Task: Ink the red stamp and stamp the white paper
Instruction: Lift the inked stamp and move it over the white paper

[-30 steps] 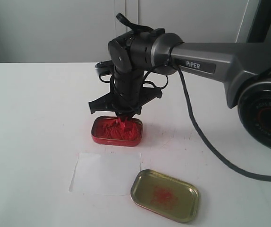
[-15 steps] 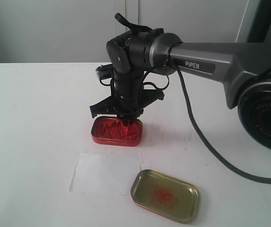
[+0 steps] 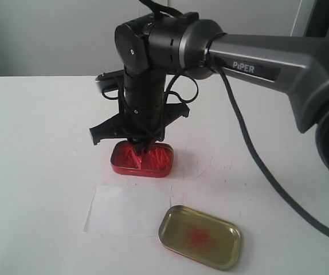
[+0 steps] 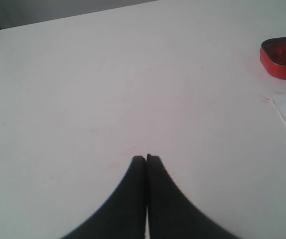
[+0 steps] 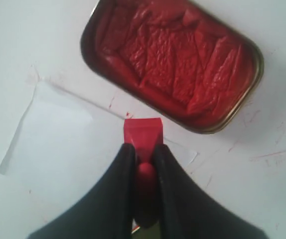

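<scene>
red ink tin (image 3: 134,171), smeared gold lid (image 3: 224,245)

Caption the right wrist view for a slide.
Right gripper holds the red stamp by its knob, with the open ink tin and white paper below.

Bright, even light, shadows were faint. White tabletop (image 4: 83,74) beyond the left gripper (image 4: 146,158) looked washed out, slightly soft.

Right claw (image 3: 140,150) hangs over the ink tin (image 3: 138,170); the white paper (image 3: 127,209) lies uncovered.
</scene>
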